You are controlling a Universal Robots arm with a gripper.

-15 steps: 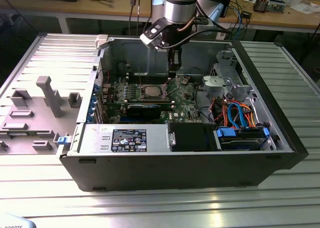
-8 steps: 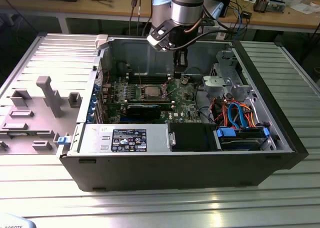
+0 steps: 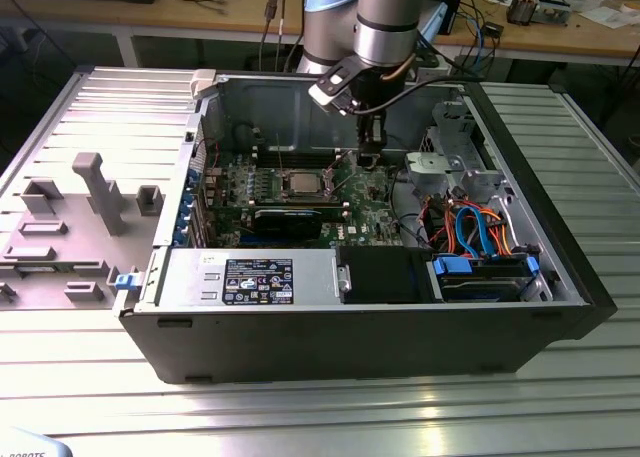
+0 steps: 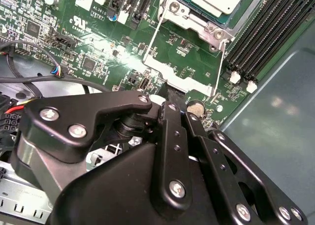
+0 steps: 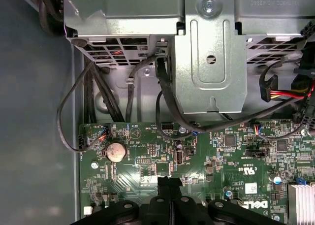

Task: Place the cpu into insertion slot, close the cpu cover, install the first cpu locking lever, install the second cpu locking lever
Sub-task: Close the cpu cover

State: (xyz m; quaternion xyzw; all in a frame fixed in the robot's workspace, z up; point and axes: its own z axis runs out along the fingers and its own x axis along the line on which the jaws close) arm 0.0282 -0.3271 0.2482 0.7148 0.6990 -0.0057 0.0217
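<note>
Exterior view, left to right: grey fixture point(image 3: 95, 192) on the table point(image 3: 330, 417), then the open PC case point(image 3: 350, 342) with the green board point(image 5: 216, 156) inside.

- The cpu point(image 3: 303, 184) sits flat in the insertion slot point(image 4: 173, 7), silver top up. Step one looks done.
- The cpu cover point(image 4: 184, 80) reads as swung open in the second wrist view. It's a thin frame with board showing through the cut-out, free edge toward the arm. Not closed.
- The gripper point(image 3: 370, 159) hangs low over the board, just to the exterior view's right of the slot.
- The fingers point(image 5: 164, 185) are pressed together with nothing between them. Tips are near the cover's free edge; I can't tell if they touch it.
- The drive cage point(image 3: 445, 162) and orange/blue cables point(image 3: 470, 227) are further right, well apart.

My read: one step of four done. Cover and both levers are left, and I can't pick out the levers reliably.
</note>
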